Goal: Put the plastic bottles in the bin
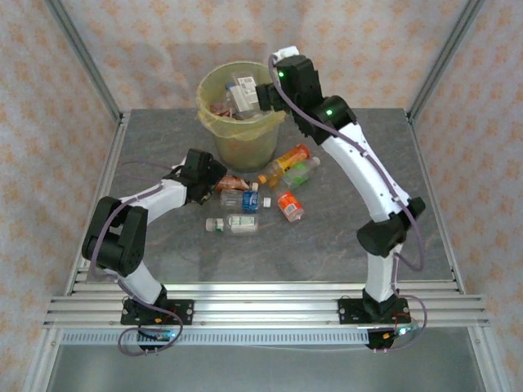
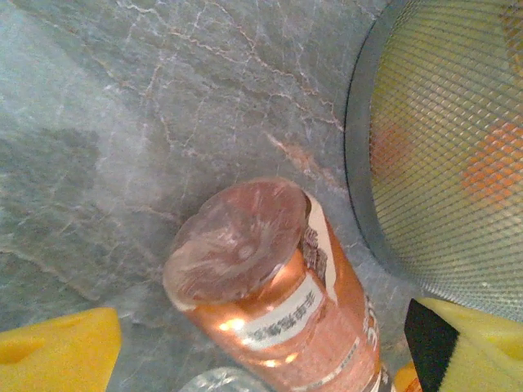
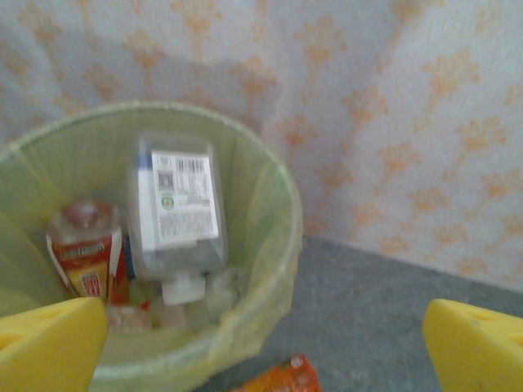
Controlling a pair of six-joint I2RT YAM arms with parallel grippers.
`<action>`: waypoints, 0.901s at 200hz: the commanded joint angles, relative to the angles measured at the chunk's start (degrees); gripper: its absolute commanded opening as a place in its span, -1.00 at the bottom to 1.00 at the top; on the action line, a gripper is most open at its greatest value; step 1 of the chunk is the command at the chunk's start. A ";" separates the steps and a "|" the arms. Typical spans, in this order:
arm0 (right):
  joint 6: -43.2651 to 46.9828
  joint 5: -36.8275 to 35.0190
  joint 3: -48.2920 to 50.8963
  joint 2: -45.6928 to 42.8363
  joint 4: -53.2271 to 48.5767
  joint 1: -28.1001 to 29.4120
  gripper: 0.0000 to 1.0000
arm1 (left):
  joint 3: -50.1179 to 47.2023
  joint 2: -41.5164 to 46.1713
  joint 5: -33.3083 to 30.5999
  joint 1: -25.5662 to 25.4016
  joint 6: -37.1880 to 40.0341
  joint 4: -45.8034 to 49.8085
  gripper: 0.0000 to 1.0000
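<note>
The pale yellow-green bin (image 1: 242, 135) stands at the back of the table with several bottles inside. My right gripper (image 1: 265, 96) hangs open over its rim. In the right wrist view the gripper (image 3: 261, 351) holds nothing, and below it a clear bottle with a white label (image 3: 176, 204) lies in the bin (image 3: 274, 245) beside a red-labelled one (image 3: 82, 257). My left gripper (image 1: 214, 177) is low by the bin's foot. It (image 2: 261, 359) stands open, with a pinkish-orange bottle (image 2: 270, 286) lying between its yellow pads (image 2: 57, 347), untouched.
More bottles lie in front of the bin: an orange one (image 1: 286, 162), a clear green-capped one (image 1: 301, 173), an orange-red one (image 1: 290, 206), a blue-labelled one (image 1: 243, 200) and a white-capped one (image 1: 235, 224). The bin's meshed wall (image 2: 441, 147) is close on the left gripper's right.
</note>
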State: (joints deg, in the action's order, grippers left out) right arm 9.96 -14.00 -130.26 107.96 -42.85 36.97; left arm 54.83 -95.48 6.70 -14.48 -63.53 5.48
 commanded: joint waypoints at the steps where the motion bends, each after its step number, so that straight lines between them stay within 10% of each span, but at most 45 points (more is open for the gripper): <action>1: -3.06 -1.57 9.25 -7.34 6.54 0.21 0.98 | 1.19 -1.66 -0.82 0.62 -2.86 -3.97 0.82; 180: -7.04 -3.69 43.95 -32.75 17.80 0.21 0.98 | 5.27 -6.34 -4.55 0.86 -6.32 -8.20 0.00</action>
State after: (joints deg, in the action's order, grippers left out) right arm 3.60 -16.75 -87.29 77.21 -26.02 36.97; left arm 58.48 -104.36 5.74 -14.48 -70.65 -2.13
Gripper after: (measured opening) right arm 0.991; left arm 0.563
